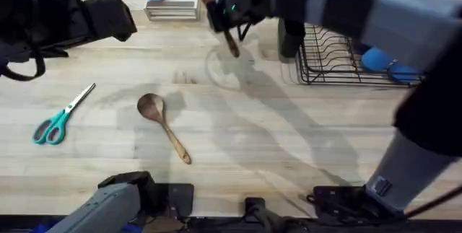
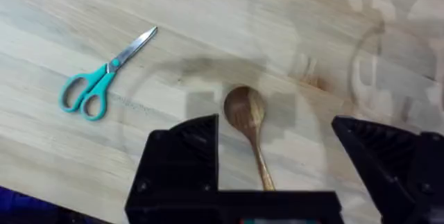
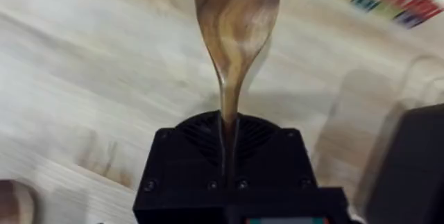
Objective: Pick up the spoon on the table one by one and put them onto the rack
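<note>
One brown wooden spoon lies on the table left of centre, bowl away from me; it is also the spoon lying between and just ahead of the fingers of my left gripper, which is open and high over the table's left side. A second spoon is held upright by its handle in my right gripper, which is shut on it. In the overhead view that right gripper hangs over the table's far middle, the spoon poking out below it, left of the black wire rack and its utensil holder.
Teal-handled scissors lie at the left; they show again as scissors. A blue object sits in the rack. A stack of boxes with a blue lid stands along the far edge.
</note>
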`<state>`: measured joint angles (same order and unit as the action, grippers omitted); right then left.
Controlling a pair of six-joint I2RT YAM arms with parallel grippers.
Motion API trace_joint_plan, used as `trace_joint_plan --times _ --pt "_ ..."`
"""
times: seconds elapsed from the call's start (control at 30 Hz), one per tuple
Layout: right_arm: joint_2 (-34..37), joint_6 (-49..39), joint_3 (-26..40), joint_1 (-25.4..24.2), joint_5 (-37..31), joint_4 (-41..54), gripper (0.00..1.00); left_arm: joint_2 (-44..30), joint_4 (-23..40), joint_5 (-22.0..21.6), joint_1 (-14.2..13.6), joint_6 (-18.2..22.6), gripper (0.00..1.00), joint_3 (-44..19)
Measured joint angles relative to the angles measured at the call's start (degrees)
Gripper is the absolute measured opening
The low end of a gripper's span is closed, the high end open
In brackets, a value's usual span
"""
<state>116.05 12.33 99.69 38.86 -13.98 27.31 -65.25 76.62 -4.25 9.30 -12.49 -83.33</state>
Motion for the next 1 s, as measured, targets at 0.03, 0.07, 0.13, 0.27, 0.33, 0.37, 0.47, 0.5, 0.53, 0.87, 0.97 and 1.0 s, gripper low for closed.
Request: trace_joint_plan --times 0.03,0.07,0.13,0.27,0.33,0.37,0.47,0.5,0.53,0.87,0.97,1.0 --pt "-1.3 -0.2 0.1 -0.3 -0.1 0.1 0.031 0.0 -0.3 0.0 0.0 0.0 0.993 0.0" --pt "-2.4 -0.4 0.2 -0.6 -0.2 0.1 0.031 0.0 -0.5 0.0 0.0 0.0 0.993 0.0" --pt "-4.4 -0.5 0.4 -1.3 -0.2 0.2 0.031 0.0 -0.8 0.0 0.0 0.0 0.993 0.0" --pt "-9.3 -0.8 0.5 -3.8 -0.2 0.4 0.032 0.0 -1.0 0.0 0.0 0.0 0.993 0.0" --pt "-10.6 -0.8 0.5 -5.0 -0.2 0.8 0.032 0.0 -1.0 0.0 0.0 0.0 0.993 0.0" --pt "-12.4 -0.8 0.5 -7.3 -1.7 0.8 0.032 0.0 -1.0 0.0 0.0 0.0 0.993 0.0" --pt "-13.7 -0.8 0.5 -9.3 -4.6 0.8 0.034 0.0 -1.0 0.0 0.0 0.0 0.993 0.0" --pt "-14.0 -0.8 0.5 -9.8 -5.7 0.8 0.034 0.0 -1.0 0.0 0.0 0.0 0.993 0.0" --pt "-14.3 -0.8 0.5 -10.4 -6.8 0.9 0.034 0.0 -1.0 0.0 0.0 0.0 0.993 0.0" --pt "-16.9 -0.6 0.5 -12.8 -13.1 3.0 0.035 0.0 -1.0 0.0 0.0 0.0 0.993 0.0" --pt "-17.9 -0.3 0.5 -12.8 -13.2 4.3 0.035 0.0 -1.0 0.0 0.0 0.0 0.993 0.0" --pt "-18.3 -0.1 0.5 -12.8 -13.3 5.0 0.035 0.0 -1.0 0.0 0.0 0.0 0.993 0.0"
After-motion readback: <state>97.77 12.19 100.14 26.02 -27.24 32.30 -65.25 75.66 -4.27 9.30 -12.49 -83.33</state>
